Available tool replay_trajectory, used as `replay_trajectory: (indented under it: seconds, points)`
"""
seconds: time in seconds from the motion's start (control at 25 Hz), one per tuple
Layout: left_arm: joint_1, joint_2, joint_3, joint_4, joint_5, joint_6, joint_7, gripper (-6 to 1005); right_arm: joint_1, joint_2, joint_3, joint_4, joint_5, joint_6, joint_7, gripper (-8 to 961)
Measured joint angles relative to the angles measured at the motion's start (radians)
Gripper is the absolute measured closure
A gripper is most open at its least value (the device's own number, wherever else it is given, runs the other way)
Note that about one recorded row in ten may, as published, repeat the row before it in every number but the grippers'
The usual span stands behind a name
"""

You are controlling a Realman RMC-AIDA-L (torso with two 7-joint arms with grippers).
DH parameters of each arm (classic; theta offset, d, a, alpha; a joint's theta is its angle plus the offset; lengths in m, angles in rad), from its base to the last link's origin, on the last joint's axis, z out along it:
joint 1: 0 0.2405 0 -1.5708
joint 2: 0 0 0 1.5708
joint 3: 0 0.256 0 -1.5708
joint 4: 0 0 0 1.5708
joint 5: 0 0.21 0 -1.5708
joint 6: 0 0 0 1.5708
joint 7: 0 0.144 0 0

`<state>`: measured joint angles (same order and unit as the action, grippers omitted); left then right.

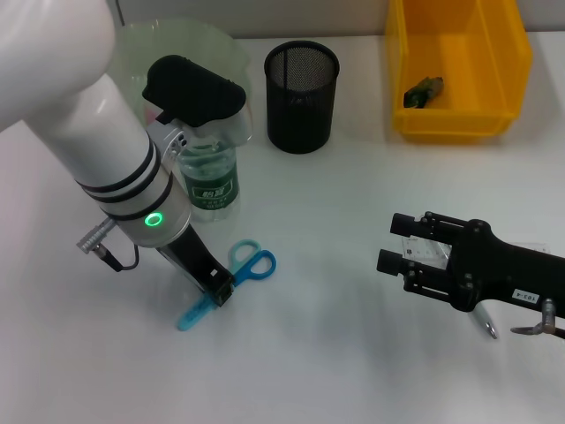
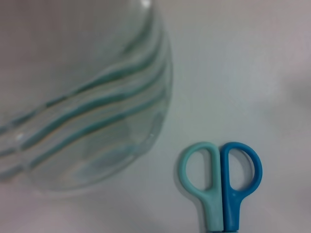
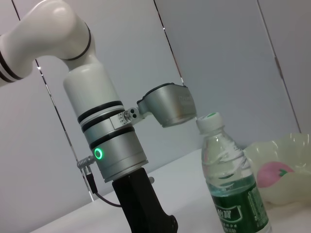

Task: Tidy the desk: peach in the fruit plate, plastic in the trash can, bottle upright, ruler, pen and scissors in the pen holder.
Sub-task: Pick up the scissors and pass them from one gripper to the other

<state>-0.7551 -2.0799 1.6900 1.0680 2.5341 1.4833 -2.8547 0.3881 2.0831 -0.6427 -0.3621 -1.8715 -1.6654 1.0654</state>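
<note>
From my remote station, several things are partly hidden. The left arm covers much of the fruit plate [image 1: 221, 49] at the far left part of the desk [image 1: 353, 300], and in the head view I cannot see the peach [image 3: 273, 174] at all; only the right wrist view shows it, pink, lying inside the plate behind the bottle [image 1: 208, 181]. The bottle stands upright with a green label, just in front of the plate, and its cap is hidden under the wrist camera housing in the head view. The left gripper [image 1: 218, 291] points steeply down to the desk and reaches the scissors [image 1: 231, 276], near the front left part. Its tip covers the middle of the scissors, so I cannot tell if the fingers are spread or pinching the blades. The two blue handle rings lie flat and are free. In the left wrist view, the bottle is blurred.

The right gripper [image 1: 395, 240] is low above the right side of the desk, nearly horizontal, with its fingers spread apart. Under it I see the ruler [image 1: 428, 254], clear plastic, mostly covered. The pen [image 1: 486, 323] comes out below the arm, only its tip visible.

The black mesh pen holder [image 1: 302, 95] stands at the far middle. The yellow trash can [image 1: 459, 66] is at the far right corner, cut off by the edge, with a piece of plastic [image 1: 423, 91] inside.
</note>
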Motion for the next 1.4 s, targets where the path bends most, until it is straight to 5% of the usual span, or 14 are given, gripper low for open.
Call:
replay_trajectory:
  seconds: [0.4,1.0,1.4]
  points:
    - [0.001,0.0,0.0,0.034,-0.008,0.011,0.016,781,-0.008,0.0,0.021,0.0,0.001,-0.005,-0.001,316]
    - [0.024,0.002,-0.022,0.32,-0.023,0.082,0.017,776,-0.069,-0.002,0.226,0.001,0.002,-0.059,-0.004,316]
    - [0.055,0.004,-0.13,0.504,-0.244,-0.003,0.137,773,-0.097,-0.002,0.283,0.022,0.003,-0.071,-0.006,317]
